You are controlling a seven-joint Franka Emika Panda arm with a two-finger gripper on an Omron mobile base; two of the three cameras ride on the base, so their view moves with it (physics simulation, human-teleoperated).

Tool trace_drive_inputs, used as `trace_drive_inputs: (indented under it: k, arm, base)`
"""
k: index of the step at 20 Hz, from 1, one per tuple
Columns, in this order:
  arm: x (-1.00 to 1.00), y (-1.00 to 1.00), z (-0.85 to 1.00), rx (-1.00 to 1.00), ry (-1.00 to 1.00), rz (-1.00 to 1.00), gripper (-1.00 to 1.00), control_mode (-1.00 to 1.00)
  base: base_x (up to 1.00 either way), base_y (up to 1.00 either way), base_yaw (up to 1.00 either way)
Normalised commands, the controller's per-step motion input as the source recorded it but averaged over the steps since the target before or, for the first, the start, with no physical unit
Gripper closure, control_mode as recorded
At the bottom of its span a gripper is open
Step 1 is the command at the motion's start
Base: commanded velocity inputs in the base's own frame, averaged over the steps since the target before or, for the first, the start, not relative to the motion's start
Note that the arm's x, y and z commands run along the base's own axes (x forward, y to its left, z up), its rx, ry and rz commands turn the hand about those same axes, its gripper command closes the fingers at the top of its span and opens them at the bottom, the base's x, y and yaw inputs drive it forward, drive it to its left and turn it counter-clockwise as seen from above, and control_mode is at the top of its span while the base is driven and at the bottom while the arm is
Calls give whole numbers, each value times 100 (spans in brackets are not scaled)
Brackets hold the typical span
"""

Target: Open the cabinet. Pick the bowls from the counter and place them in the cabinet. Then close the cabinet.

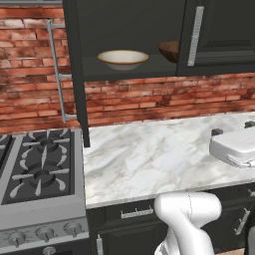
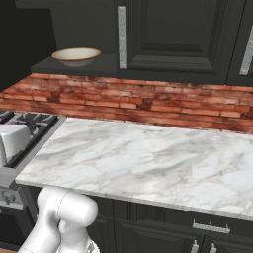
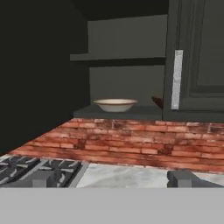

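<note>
Fingers (image 3: pixel 116 179): standing released, grasping nothing, tips showing low in the hand view, facing the cabinet (image 3: pixel 131 78) across the worktop (image 3: pixel 127 175).
Cabinet: left door (image 1: pixel 77 74) hanging open, right door (image 1: pixel 219 35) sitting shut.
Cream bowl (image 1: pixel 123 58): sitting upright on the cabinet's bottom shelf, left of centre.
Dark wood-grain bowl (image 1: pixel 171 50): sitting on the same shelf to the right, partly hiding behind the shut door.
Worktop: lying beside the gas stovetop (image 1: pixel 37 167).

The white arm (image 1: pixel 187 219) rises at the bottom of both base views, its rounded joint bent low. In the hand view the gripper (image 3: pixel 111 178) faces level ahead, jaws spread wide, its dark fingertips (image 3: pixel 181 178) holding nothing.
</note>
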Motion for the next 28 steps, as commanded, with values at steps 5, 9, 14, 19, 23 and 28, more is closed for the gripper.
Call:
trace_drive_inputs:
  k: [5,9,14,19,23,28]
  arm:
    - [-9,100,-100,20,-40,-30,-100,-100]
    - [0,100,-100,18,-42,-34,-100,-100]
    - [-17,100,-85,13,-63,-34,-100,-100]
    - [-11,96,-9,-6,-72,-21,-100,-100]
    - [4,49,9,-14,-23,-8,-100,-100]
    - [18,14,2,-3,0,-1,-100,-100]
  base:
    - [0,0,0]
    - [0,0,0]
    - [0,0,0]
    - [0,0,0]
    - [0,0,0]
    - [0,0,0]
